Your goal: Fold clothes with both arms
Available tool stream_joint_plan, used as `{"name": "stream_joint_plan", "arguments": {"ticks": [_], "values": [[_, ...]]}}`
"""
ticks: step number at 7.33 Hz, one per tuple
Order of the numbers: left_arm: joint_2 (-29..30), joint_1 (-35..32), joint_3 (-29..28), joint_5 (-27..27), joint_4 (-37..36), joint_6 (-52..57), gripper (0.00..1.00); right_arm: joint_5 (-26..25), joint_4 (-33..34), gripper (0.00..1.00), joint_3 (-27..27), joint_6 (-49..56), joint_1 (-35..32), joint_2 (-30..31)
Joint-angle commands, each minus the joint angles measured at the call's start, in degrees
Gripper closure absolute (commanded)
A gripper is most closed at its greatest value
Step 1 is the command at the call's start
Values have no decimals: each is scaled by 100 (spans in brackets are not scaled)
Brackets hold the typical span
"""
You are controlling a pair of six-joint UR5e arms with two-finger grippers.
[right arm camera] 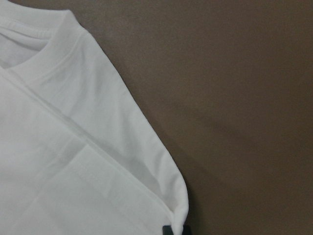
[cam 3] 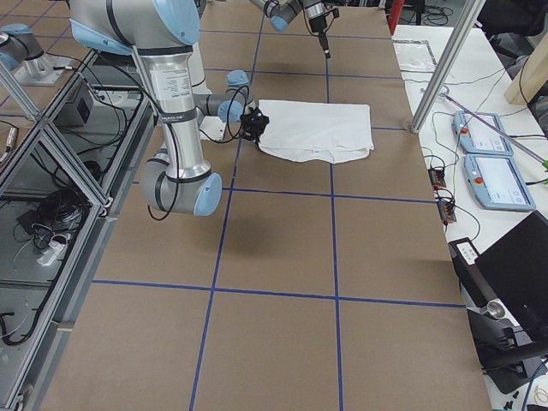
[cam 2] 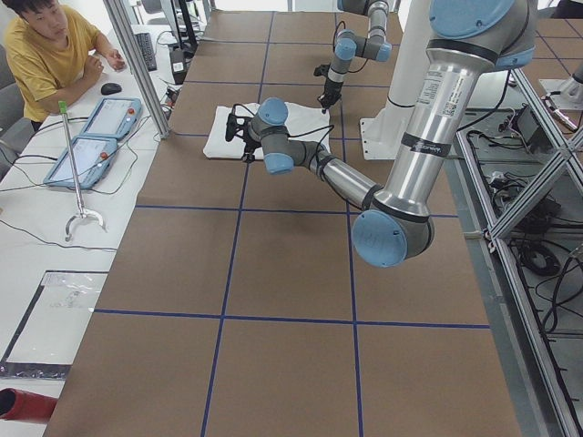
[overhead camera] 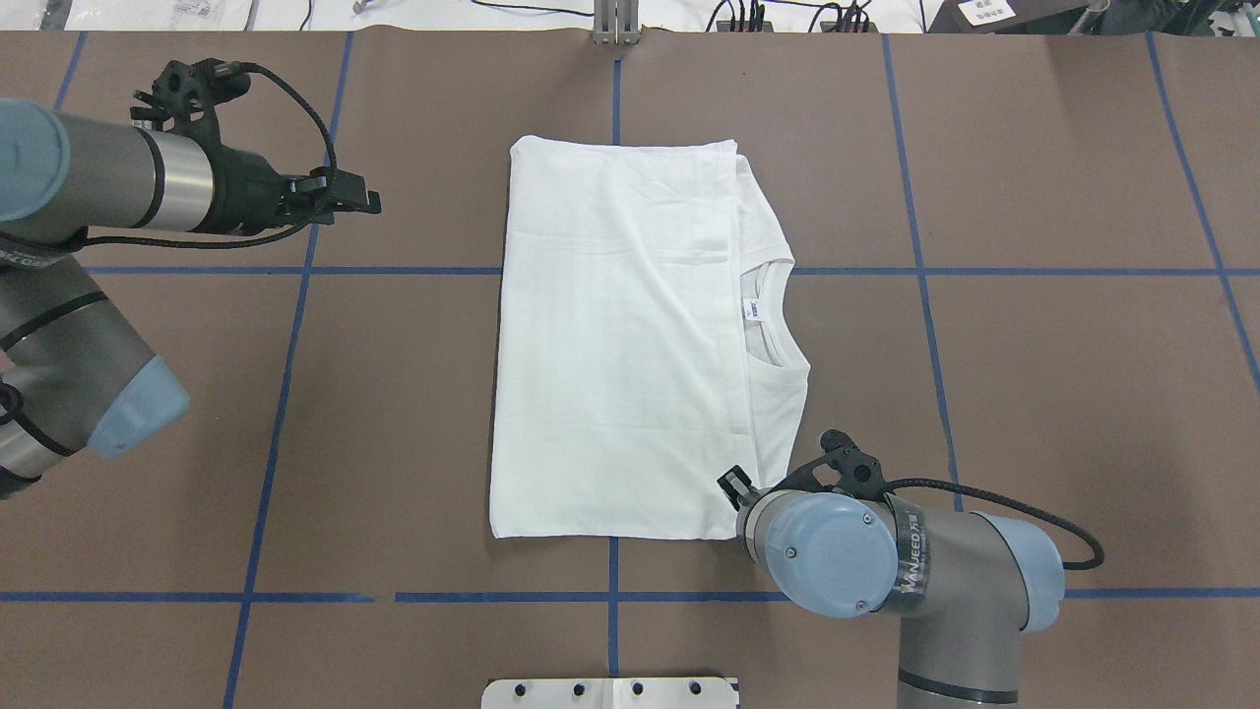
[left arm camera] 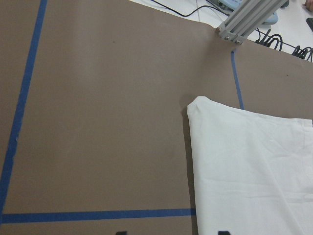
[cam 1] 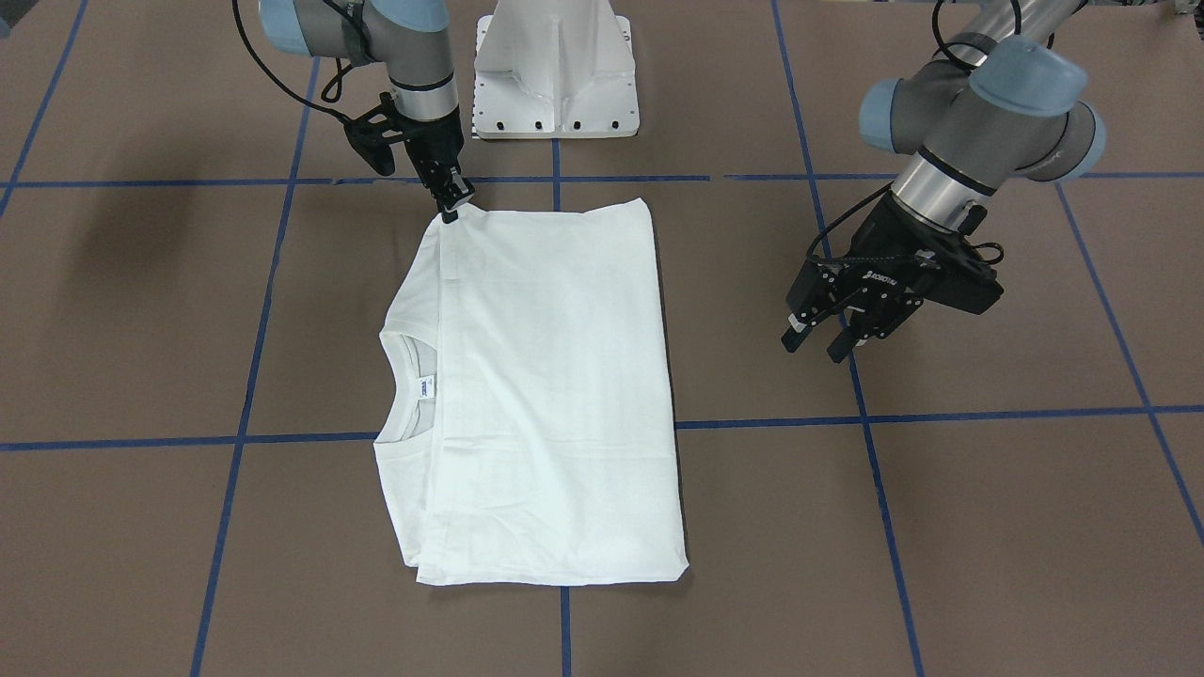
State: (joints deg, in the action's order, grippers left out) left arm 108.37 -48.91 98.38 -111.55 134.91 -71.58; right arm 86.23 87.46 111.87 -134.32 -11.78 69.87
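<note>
so the white T-shirt (cam 1: pixel 555 376) is laid flat on the brown table (cam 1: pixel 988 527), folded into a rough rectangle. It's found straight out in front of the white pedestal base (cam 1: pixel 555 70), near it but not touching. The ribbed collar (cam 1: pixel 395 376) with the small neck label (cam 1: pixel 427 387) is turned toward the base's right-hand side (robot's right). The body is folded over, so only part of the neck opening is shown

The right arm (cam 1: pixel 414 47) is posed almost vertical just off the base's right front corner, wrist pointed at the table. The right gripper (cam 1: pixel 450 212) is set on the shirt corner nearest the base, on the collar side. Its fingers are squeezed together, and the fabric edge looks pinched between them. In the right wrist view only a bit of dark fingertip (right arm camera: pixel 168 230) is seen at that corner, with the cloth flat around it

The left arm (cam 1: pixel 978 122) is held out on the base's left side, elbow bent, wrist slanted down and in toward the shirt. The left gripper (cam 1: pixel 815 346) is positioned farther out from the base than the right one. It is hung above the table, fingers spread wide with nothing between them, well apart from the shirt's plain folded edge. In the left wrist view the two fingertips (left arm camera: pixel 223 233) are barely caught at the bottom edge, far apart, and the shirt corner farthest from the base is seen ahead
</note>
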Motion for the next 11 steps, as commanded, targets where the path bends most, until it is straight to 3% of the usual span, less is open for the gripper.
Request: {"name": "stream_joint_plan", "arguments": {"ticks": [1,2,4,5,6,8,10,11], "values": [[0,47,119,-59,0,-727,31,-1,16,100,80,-15,52,-114],[9,196,355,-86,9,-1717,31,-1,16,100,97,-67,87,-193],[-350,1554,988,350,-26,-2883,30,25,454,100,378,-59,79,-185],[-378,1821,990,423,-183,-2992,23,34,456,100,370,-42,88,-167],[-369,1867,999,337,-202,-2976,0,43,456,100,388,-33,79,-185],[-370,2095,886,389,-202,-2984,0,43,456,100,405,-15,88,-185],[-361,3059,675,1209,-376,-3063,0,43,456,100,397,-15,96,-194],[-326,3141,674,1223,-648,-3063,5,43,456,100,397,-15,96,-194]]}}
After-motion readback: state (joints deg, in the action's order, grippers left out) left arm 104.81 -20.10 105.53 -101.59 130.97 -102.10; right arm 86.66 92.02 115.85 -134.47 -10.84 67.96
